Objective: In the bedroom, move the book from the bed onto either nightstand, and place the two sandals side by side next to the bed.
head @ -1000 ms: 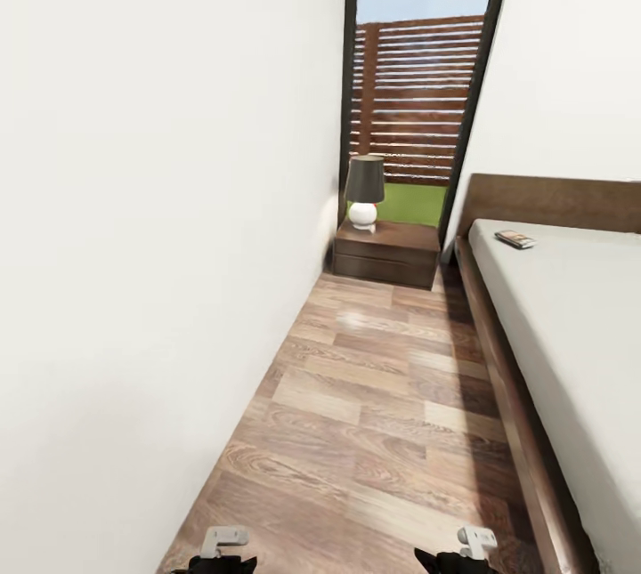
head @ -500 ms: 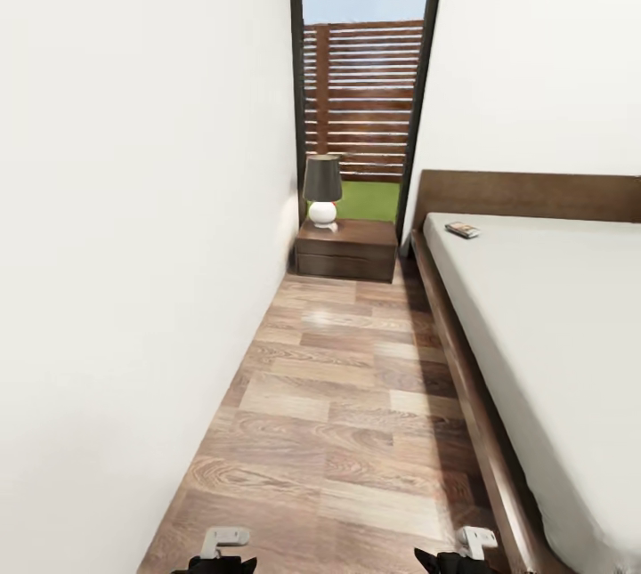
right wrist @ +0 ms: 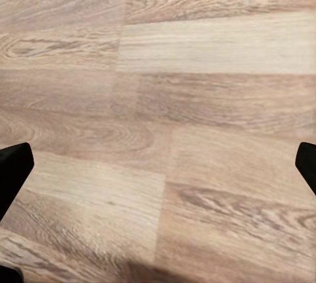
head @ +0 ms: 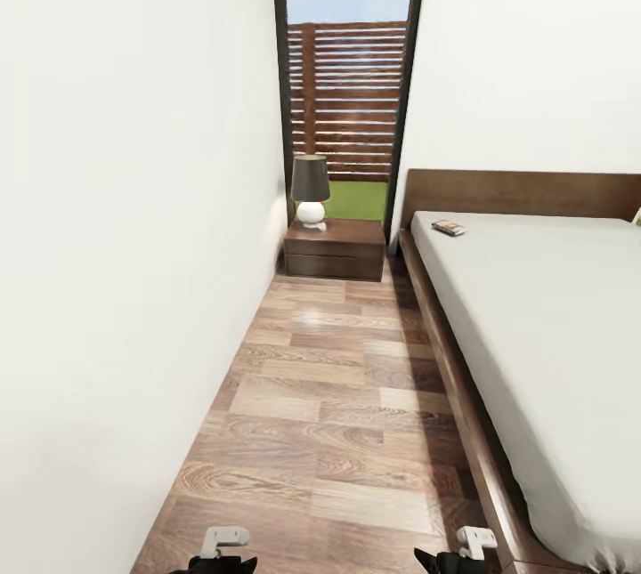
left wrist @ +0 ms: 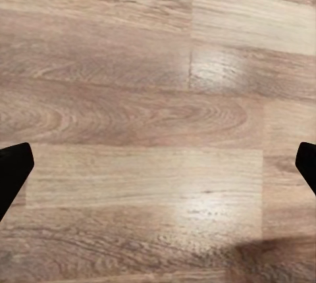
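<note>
On bed point(head: 534, 307) lies book point(head: 449, 228), nightstand point(head: 336, 249) beside; wrist views: both tools spread.

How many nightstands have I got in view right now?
1. The nightstand stands at the far end of the floor strip, between the left wall and the bed, with a lamp on it. The bed's far side is out of frame, so another may be hidden.

Wood-plank floor point(head: 338, 396) runs between white wall and bed point(head: 534, 325). Bed: dark brown frame, flat headboard, pale mattress; book point(head: 449, 228) lies flat on mattress near headboard, at the corner toward the nightstand. Nightstand point(head: 336, 249) sits on floor at far end, just beside bed; lamp point(head: 310, 190) stands upright on its top.
</note>
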Available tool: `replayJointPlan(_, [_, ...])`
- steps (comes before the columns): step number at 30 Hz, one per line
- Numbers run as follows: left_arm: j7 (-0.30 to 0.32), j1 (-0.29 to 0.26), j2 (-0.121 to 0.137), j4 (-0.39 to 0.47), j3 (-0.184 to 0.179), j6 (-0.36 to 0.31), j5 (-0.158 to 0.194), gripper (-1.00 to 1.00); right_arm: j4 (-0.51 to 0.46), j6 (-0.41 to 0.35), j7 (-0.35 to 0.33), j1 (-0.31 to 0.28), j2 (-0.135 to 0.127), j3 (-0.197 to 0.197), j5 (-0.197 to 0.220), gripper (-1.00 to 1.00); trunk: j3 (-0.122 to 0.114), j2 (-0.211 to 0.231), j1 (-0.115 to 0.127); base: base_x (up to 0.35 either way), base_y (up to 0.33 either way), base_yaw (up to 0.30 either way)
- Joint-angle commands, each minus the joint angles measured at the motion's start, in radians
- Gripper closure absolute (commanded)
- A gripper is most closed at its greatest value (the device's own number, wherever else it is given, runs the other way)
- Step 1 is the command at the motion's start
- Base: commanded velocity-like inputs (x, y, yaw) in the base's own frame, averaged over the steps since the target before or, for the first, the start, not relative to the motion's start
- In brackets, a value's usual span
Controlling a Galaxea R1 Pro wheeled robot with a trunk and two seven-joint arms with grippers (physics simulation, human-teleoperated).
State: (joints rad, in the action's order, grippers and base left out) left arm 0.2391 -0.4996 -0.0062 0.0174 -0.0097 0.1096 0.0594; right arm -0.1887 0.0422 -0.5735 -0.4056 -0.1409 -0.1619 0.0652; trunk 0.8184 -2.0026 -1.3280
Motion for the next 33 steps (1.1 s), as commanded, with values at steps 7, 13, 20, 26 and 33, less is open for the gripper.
replayJointPlan(7, [0.003,-0.001,0.000,-0.001,-0.001,0.003,0.006,-1.00,0.002,0.001,-0.005,-0.001,0.000,-0.001,0.007,-1.00,0.001,0.000,0.000,0.000,0.000,-0.149])
replayJointPlan(13, [0.003,-0.001,0.000,-0.001,-0.001,0.004,0.007,-1.00,0.002,0.001,-0.005,-0.001,0.000,-0.002,0.007,-1.00,0.001,0.000,0.000,0.000,0.000,-0.231])
replayJointPlan(20, [0.003,-0.001,0.000,-0.001,-0.001,0.004,0.007,-1.00,0.002,0.001,-0.005,-0.001,0.000,-0.001,0.007,-1.00,0.001,0.000,0.000,0.000,0.000,-0.202])
replayJointPlan(26, [0.003,-0.001,0.000,-0.001,-0.001,0.003,0.007,-1.00,0.002,0.001,-0.005,-0.001,0.000,-0.002,0.007,-1.00,0.001,0.000,0.000,0.000,0.000,-0.066])
replayJointPlan(33, [0.003,-0.001,0.000,-0.001,-0.001,0.004,0.007,-1.00,0.002,0.001,-0.005,-0.001,0.000,-0.002,0.005,-1.00,0.001,0.000,0.000,0.000,0.000,-0.001])
